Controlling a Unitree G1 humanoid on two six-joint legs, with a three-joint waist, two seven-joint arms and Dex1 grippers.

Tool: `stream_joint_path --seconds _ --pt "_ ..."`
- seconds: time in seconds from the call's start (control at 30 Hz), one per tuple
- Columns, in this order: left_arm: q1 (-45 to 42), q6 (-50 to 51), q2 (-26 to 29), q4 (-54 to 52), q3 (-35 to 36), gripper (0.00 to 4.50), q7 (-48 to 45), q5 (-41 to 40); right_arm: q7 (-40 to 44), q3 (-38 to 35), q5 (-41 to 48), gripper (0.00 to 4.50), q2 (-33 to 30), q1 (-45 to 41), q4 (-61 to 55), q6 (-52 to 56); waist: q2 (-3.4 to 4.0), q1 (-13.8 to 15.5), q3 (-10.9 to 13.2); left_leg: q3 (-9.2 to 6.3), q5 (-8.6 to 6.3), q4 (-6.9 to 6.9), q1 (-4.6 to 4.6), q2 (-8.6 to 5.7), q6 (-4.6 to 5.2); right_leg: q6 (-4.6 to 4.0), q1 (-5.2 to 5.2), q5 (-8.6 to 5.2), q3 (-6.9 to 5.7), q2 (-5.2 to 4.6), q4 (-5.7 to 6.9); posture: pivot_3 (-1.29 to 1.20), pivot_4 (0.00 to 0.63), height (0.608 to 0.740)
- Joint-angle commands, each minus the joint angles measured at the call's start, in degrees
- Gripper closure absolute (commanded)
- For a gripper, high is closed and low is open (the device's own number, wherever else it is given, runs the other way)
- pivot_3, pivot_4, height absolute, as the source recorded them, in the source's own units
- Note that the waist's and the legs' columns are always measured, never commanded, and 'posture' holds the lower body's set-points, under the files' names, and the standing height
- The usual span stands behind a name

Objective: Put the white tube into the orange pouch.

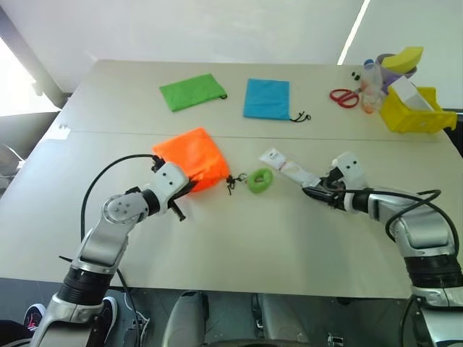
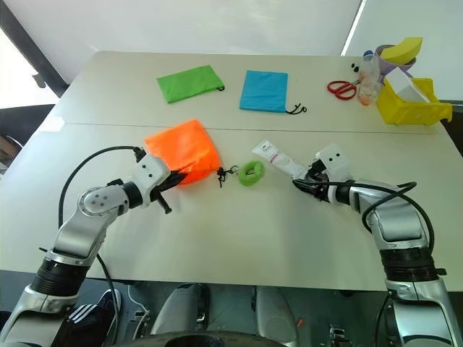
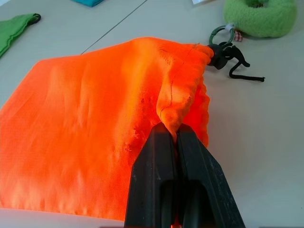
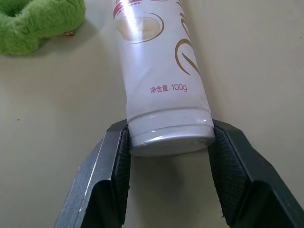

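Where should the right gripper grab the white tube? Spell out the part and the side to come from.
Take the white tube at its capped end, the end nearest the right gripper, coming in along the tube's length. It lies flat on the table, and that end is round and firm, so the fingers can close on its two sides; they already flank it there.

Green fabric pouch (image 1: pixel 192 92) lies flat at upper left of centre on the table (image 1: pixel 239 246); blue fabric pouch (image 1: pixel 267 98) just right of it, dark cord trailing; green ring-shaped object (image 1: pixel 260 180) sits mid-frame; red scissors (image 1: pixel 345 97) at upper right, beside a bottle (image 1: pixel 370 85) and a yellow bin (image 1: pixel 418 112).
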Motion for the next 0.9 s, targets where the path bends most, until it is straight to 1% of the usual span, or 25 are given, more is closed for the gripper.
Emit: stream_joint_path --seconds 0.03,0.1,0.2,0.27,0.37,0.5,0.57,0.63,0.67,0.73,0.8,0.9 --pt "-0.3 -1.0 0.1 -1.2 0.1 4.5 -0.1 0.1 1.2 -0.5 0.4 2.67 -1.2 -0.3 -2.6 -1.2 0.0 0.0 0.0 0.0 0.0 0.0 0.0 0.0 0.0 0.0 0.0 0.0 0.0 0.0 0.0 0.0 0.15 0.74" --pt "-0.3 -0.9 0.1 -1.4 0.0 4.5 -0.1 0.0 3.0 -1.7 2.4 2.67 -1.3 0.0 -4.4 -1.7 0.0 0.0 0.0 0.0 0.0 0.0 0.0 0.0 0.0 0.0 0.0 0.0 0.0 0.0 0.0 0.0 0.15 0.74" --pt "-0.3 -0.8 0.0 -1.7 0.1 4.5 0.0 0.0 8.4 -5.1 9.2 2.67 -1.9 3.0 -11.0 -0.6 0.0 0.1 0.0 -0.02 0.0 0.0 -0.02 0.0 0.0 0.0 -0.01 0.0 -0.01 0.01 0.0 0.0 0.15 0.74" --pt "-0.2 -0.6 0.0 -1.9 0.2 4.5 0.0 -0.2 11.3 -6.9 13.9 2.67 -3.2 5.6 -15.1 2.5 0.0 0.1 0.0 -0.04 0.0 -0.03 -0.04 0.01 0.0 0.01 -0.03 -0.01 -0.01 0.01 -0.01 0.0 0.15 0.74" --pt "-0.1 0.1 -0.1 -2.4 0.4 4.5 0.0 -0.6 14.2 -6.7 18.2 2.67 -5.5 10.5 -22.3 5.0 -0.01 0.3 0.0 -0.05 0.0 -0.02 -0.04 0.0 0.0 0.01 0.01 -0.01 -0.02 -0.01 -0.05 0.0 0.15 0.74" --pt "-0.6 1.6 -0.1 -3.5 0.6 4.5 -0.5 -1.6 11.6 -1.9 19.0 2.67 -3.7 12.8 -28.4 5.3 -0.02 -0.2 0.0 -0.04 0.0 0.01 0.02 0.01 0.0 0.01 0.04 0.0 0.0 0.0 -0.05 0.0 0.15 0.74" --pt "-1.0 2.4 0.0 -3.9 0.9 4.5 -0.7 -2.0 9.3 1.2 15.3 2.67 -2.4 12.5 -28.2 2.3 -0.02 -0.2 0.0 -0.04 0.0 0.01 0.06 0.01 0.0 0.0 0.04 0.0 0.02 0.04 -0.03 0.0 0.15 0.74" --pt "-1.4 3.2 0.2 -4.5 1.2 4.5 -1.0 -2.4 6.3 -0.9 16.5 2.67 0.8 9.5 -25.6 1.8 -0.03 -0.2 0.0 -0.03 0.01 0.04 0.06 0.01 -0.01 0.0 0.06 0.0 0.02 0.08 -0.02 0.0 0.15 0.74" --pt "-1.5 3.5 0.3 -4.7 1.3 4.5 -1.1 -2.5 5.8 -2.0 16.3 2.67 1.2 8.5 -24.2 0.6 -0.02 -0.1 0.0 -0.02 0.02 0.06 0.05 0.01 -0.02 -0.01 0.04 0.0 0.02 0.09 0.0 0.0 0.15 0.74" --pt "-1.5 3.5 0.6 -4.8 1.3 4.5 -1.2 -2.6 6.7 -3.6 17.0 2.67 0.0 8.2 -22.6 1.1 -0.02 0.0 0.0 -0.02 0.04 0.07 0.05 -0.01 -0.05 0.0 0.04 0.0 0.03 0.06 0.0 0.0 0.15 0.74" --pt "-1.3 3.5 0.7 -4.9 1.3 4.5 -1.3 -2.7 9.5 -3.9 17.8 2.67 -2.0 9.6 -23.4 0.4 -0.03 0.4 0.0 -0.02 0.04 0.07 0.02 -0.03 -0.05 0.0 0.07 0.0 0.01 -0.01 -0.01 0.0 0.15 0.74" --pt "-1.4 3.8 1.2 -5.4 1.6 4.5 -1.9 -3.3 12.9 -3.2 19.4 2.67 -5.8 12.0 -26.0 2.1 -0.03 0.4 0.0 -0.04 0.04 0.03 -0.06 -0.04 -0.04 0.01 0.06 -0.01 -0.04 -0.03 -0.1 0.0 0.15 0.74"
